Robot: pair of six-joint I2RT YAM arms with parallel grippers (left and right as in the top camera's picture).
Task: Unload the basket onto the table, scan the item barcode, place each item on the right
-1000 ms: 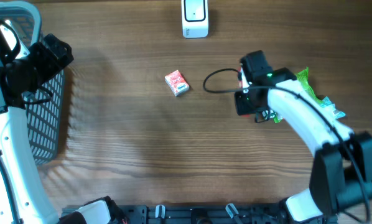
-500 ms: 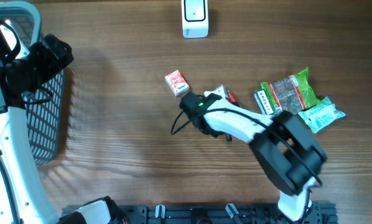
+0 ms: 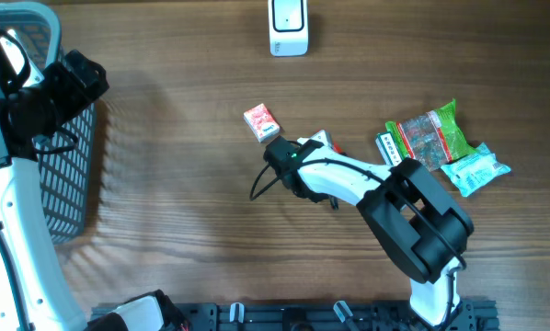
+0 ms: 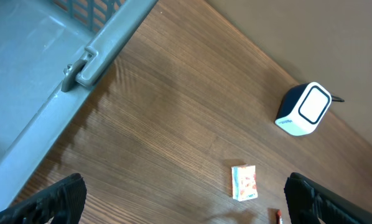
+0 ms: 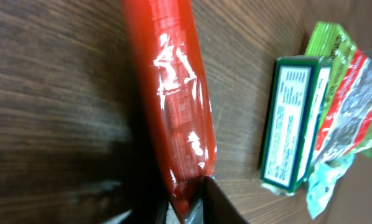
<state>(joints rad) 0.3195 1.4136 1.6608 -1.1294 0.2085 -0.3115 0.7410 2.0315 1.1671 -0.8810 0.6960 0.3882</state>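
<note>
My right gripper (image 3: 315, 147) is low over the middle of the table, and in the right wrist view its jaws (image 5: 189, 202) are opening at the end of a shiny red packet (image 5: 170, 93) that stretches away over the wood. From overhead only a bit of that red packet (image 3: 325, 139) shows beside the arm. The white scanner (image 3: 288, 26) stands at the far edge, also visible as the scanner (image 4: 304, 109) in the left wrist view. My left gripper (image 4: 183, 199) hangs wide open and holds nothing, high by the basket (image 3: 73, 175).
A small red-and-white box (image 3: 261, 121) lies just left of the right gripper. At the right lie a green box (image 3: 390, 147), a green snack packet (image 3: 431, 133) and a teal packet (image 3: 477, 172). The grey basket's rim (image 4: 93, 59) fills the left side.
The right arm turned and dipped near the table's middle, bringing the red packet along. Over the last half second it barely shifted. The left arm stayed still.
</note>
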